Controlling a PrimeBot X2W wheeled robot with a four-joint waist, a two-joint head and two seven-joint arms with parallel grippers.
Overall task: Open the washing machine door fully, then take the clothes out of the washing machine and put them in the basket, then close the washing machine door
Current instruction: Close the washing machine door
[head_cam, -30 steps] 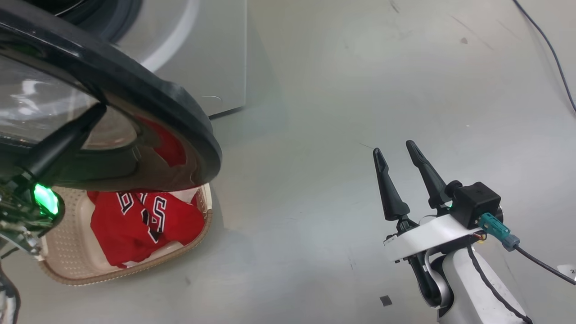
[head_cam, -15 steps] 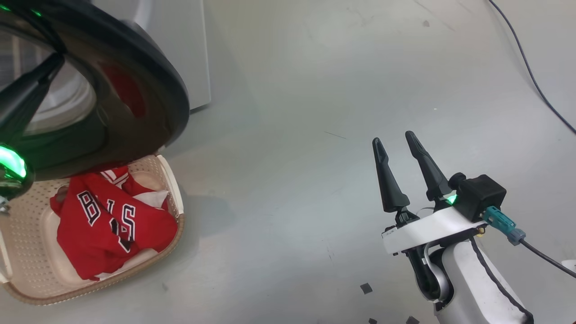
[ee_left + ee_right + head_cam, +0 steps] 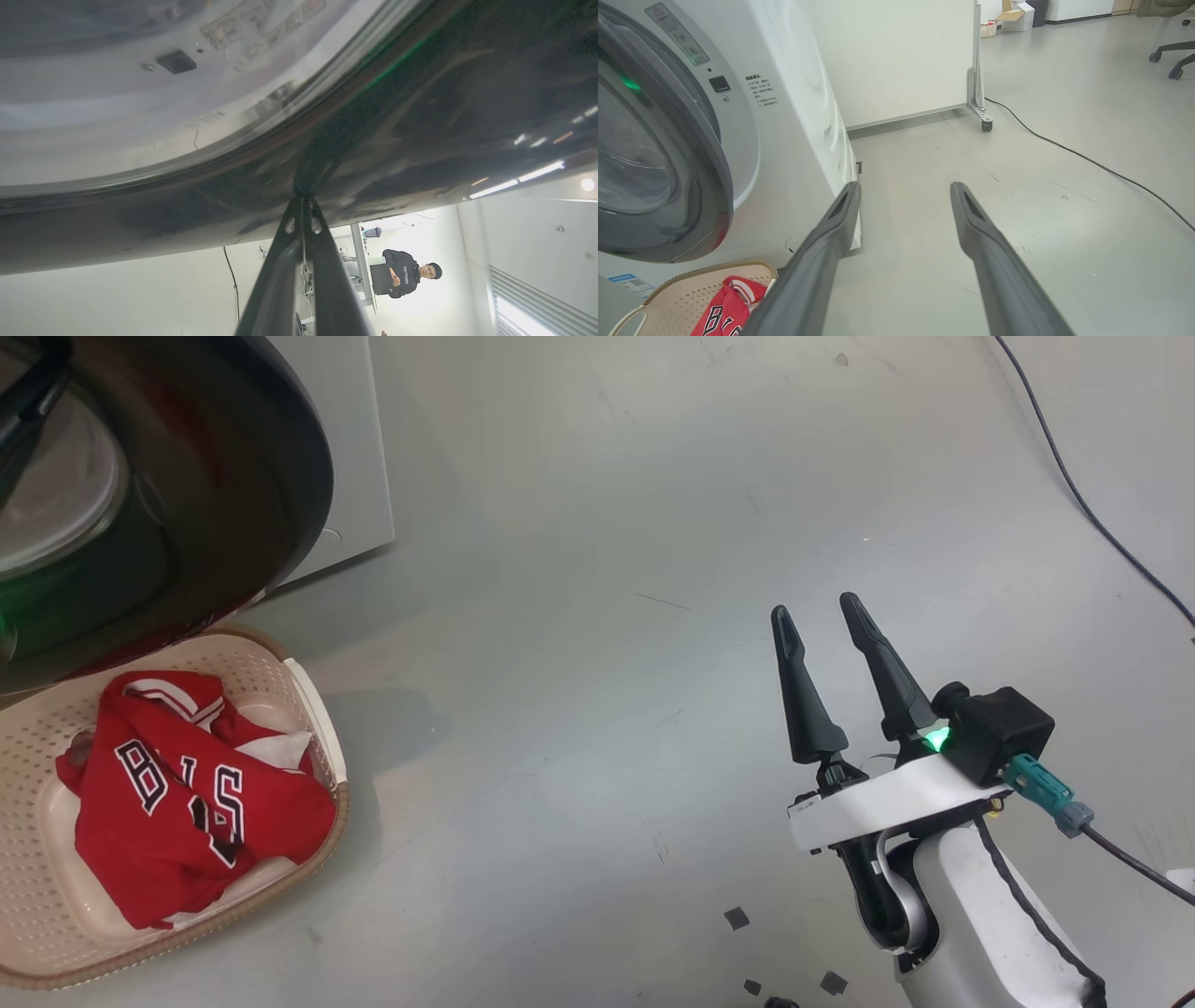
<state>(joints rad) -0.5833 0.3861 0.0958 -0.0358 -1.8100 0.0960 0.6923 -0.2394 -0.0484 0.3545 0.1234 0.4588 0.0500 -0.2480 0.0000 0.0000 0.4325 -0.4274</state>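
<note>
Clothes [image 3: 177, 803]: red jersey fabric with white lettering, bunched up inside the basket [image 3: 37, 915], touched by neither end effector. Also seen at the bottom of the right wrist view, poking above the woven-look rim.

Basket: on the grey floor [image 3: 607, 709], just in front of the washing machine [image 3: 359, 476], far rim tucked under the lower edge of the washing machine door [image 3: 233, 476] in the head view.

Washing machine door: glossy black ring around a clear glass bowl, standing a little off the white front panel in the right wrist view.

Left end effector [image 3: 302, 205]: fingers pressed together with nothing between them, tips resting against the door's dark outer surface.

Right end effector [image 3: 815, 611]: well apart from machine and basket, hovering over bare floor, fingers spread wide, holding nothing.

Further out: black cable [image 3: 1083, 504] trailing across the floor, a few small dark squares [image 3: 737, 918] near the right arm, and a person [image 3: 404, 280] in dark clothing far off in the left wrist view
</note>
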